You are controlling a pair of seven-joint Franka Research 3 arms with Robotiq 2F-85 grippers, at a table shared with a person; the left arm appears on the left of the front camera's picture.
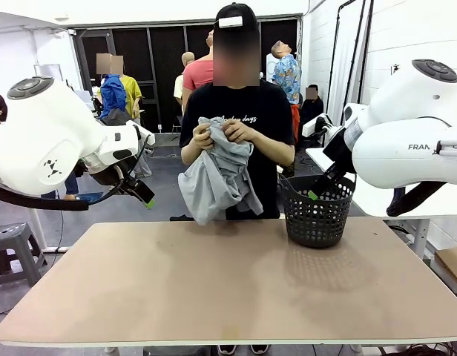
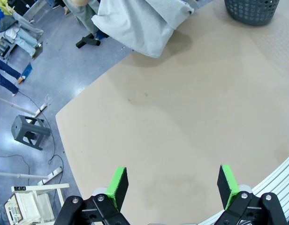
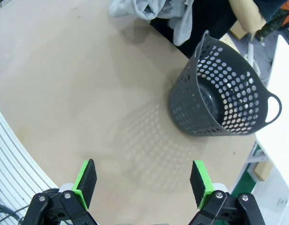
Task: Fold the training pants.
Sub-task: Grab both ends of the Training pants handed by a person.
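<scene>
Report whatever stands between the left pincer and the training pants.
Nothing visible does. Bare table lies between the open left pincer and the training pants, which the person's hands hold bunched at the far edge. The black basket stands off to the side.

Grey floor [image 1: 165, 185], white wall [image 1: 395, 33], a grey stool [image 1: 10, 248] at left.

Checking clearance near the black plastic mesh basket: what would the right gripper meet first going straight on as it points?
Likely bare tan tabletop beside the black mesh basket; depth unclear.
</scene>
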